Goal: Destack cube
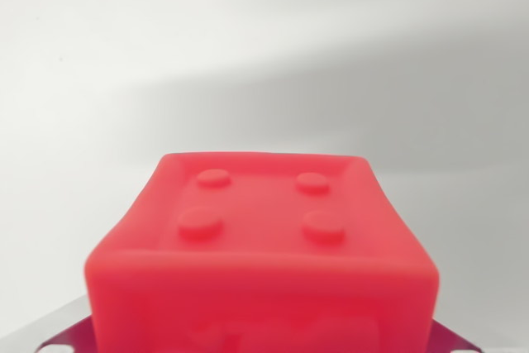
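- A red cube (263, 262) fills the lower centre of the wrist view, close beneath the camera.
- Four round studs (213, 178) sit on its top face.
- The claw itself is hidden; its state cannot be told.

red plastic cube with four round studs on top (263, 262): bottom cut off by the lower edge, near face blurred, raised marking on it unreadable | shiny metal pieces at the lower corners (66, 335): mostly hidden behind the cube, cropped, identity unclear | hand: whether open or closed cannot be told
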{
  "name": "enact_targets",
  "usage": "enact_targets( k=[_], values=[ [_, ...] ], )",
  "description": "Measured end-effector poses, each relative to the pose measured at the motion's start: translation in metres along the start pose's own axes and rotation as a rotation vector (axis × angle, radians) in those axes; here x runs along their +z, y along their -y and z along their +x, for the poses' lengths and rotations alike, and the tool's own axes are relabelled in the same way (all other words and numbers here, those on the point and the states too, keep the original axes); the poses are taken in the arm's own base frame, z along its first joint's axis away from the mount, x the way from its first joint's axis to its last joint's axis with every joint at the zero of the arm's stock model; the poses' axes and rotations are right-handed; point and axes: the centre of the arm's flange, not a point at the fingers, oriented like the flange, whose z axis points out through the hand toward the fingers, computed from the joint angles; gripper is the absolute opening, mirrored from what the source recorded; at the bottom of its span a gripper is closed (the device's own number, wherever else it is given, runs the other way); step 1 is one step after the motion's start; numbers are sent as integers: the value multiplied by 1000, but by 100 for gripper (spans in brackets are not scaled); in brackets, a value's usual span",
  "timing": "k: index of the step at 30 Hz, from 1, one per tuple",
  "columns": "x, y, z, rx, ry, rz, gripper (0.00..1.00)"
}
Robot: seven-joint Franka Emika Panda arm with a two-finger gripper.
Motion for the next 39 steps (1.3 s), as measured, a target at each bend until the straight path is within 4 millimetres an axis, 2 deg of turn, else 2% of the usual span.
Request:
enact_targets(
  k=[39],
  values=[
    [10, -45, 58, 92, 0, 1, 0]
  ],
)
